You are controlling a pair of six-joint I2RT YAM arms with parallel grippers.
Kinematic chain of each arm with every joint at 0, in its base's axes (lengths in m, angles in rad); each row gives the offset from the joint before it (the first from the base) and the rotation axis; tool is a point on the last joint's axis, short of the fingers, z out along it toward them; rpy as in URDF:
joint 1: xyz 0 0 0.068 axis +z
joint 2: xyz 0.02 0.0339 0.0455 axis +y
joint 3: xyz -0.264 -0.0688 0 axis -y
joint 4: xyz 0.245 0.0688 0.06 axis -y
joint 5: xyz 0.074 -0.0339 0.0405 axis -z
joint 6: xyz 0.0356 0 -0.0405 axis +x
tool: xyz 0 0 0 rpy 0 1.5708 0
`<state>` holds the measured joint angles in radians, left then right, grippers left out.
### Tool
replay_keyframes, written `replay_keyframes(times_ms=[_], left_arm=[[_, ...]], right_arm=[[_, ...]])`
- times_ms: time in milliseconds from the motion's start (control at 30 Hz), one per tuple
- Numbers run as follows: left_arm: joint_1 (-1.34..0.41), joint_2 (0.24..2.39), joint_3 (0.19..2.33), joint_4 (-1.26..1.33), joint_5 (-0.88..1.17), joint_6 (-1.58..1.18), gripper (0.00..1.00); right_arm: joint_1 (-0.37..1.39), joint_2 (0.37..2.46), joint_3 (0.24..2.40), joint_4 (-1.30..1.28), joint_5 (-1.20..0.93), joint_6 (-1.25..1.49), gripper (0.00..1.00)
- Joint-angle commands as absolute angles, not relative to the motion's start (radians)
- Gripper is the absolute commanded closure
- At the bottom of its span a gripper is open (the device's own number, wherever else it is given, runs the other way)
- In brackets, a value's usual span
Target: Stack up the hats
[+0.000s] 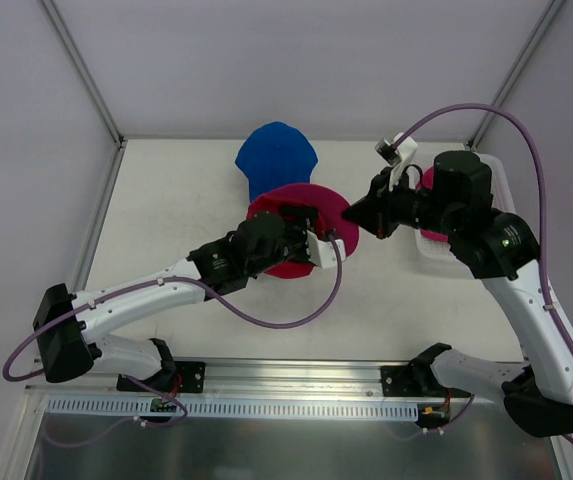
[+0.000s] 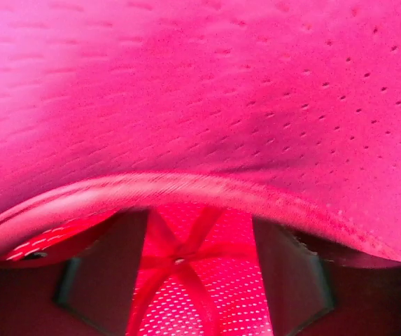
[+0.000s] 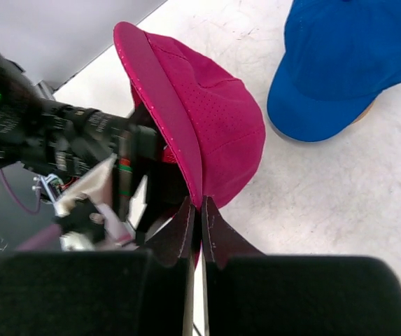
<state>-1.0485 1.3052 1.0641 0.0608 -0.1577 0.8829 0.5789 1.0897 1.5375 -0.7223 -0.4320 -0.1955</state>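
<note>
top view: second pink hat [image 1: 428,238] is mostly behind the right arm [image 1: 486,235] | left wrist view: held pink hat [image 2: 200,91] is cut at every edge (fabric near the lens looks soft) | right wrist view: blue hat [image 3: 354,63] is cut at top and right

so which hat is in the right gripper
The middle pink hat, its edge pinched by the right gripper. The blue hat lies free behind it; the other pink hat sits behind the right arm.
</note>
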Motion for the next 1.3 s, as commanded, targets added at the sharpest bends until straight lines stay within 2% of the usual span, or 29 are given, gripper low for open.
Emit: replay_keyframes(times_ms=[0,200,233,367,567,700,867,1000,1100,1267], left_arm=[[-1.06,1.223,1.094,0.101,-0.144,0.864,0.33],[-1.065,1.091,1.071,0.1,-0.057,0.804,0.25],[-1.066,1.042,1.066,0.098,-0.029,0.792,0.18],[-1.066,0.945,1.04,0.1,0.086,0.742,0.08],[-1.043,0.902,1.019,0.166,-0.066,0.747,0.07],[-0.922,0.917,1.081,0.161,-0.127,0.547,0.01],[-0.648,1.0,1.257,-0.018,-0.126,0.221,0.01],[-0.511,1.011,1.29,-0.09,-0.101,0.008,0.01],[-0.451,0.994,1.279,-0.115,-0.084,-0.063,0.01],[-0.382,0.954,1.241,-0.149,-0.103,-0.101,0.01]], right_arm=[[0.578,1.098,1.583,-0.687,-0.376,-0.21,1.0],[0.578,1.153,1.661,-0.692,-0.108,-0.391,1.0],[0.574,1.167,1.686,-0.692,-0.097,-0.406,1.0],[0.572,1.215,1.805,-0.692,-0.033,-0.489,1.0],[0.571,1.235,1.835,-0.543,0.127,-0.635,1.0],[0.571,1.284,1.801,-0.305,0.192,-0.782,1.0],[0.564,1.362,1.7,-0.013,0.089,-0.935,1.0],[0.563,1.448,1.629,0.245,0.011,-1.043,1.0],[0.563,1.518,1.582,0.45,-0.081,-1.141,1.0],[0.564,1.621,1.586,0.561,-0.117,-1.241,1.0]])
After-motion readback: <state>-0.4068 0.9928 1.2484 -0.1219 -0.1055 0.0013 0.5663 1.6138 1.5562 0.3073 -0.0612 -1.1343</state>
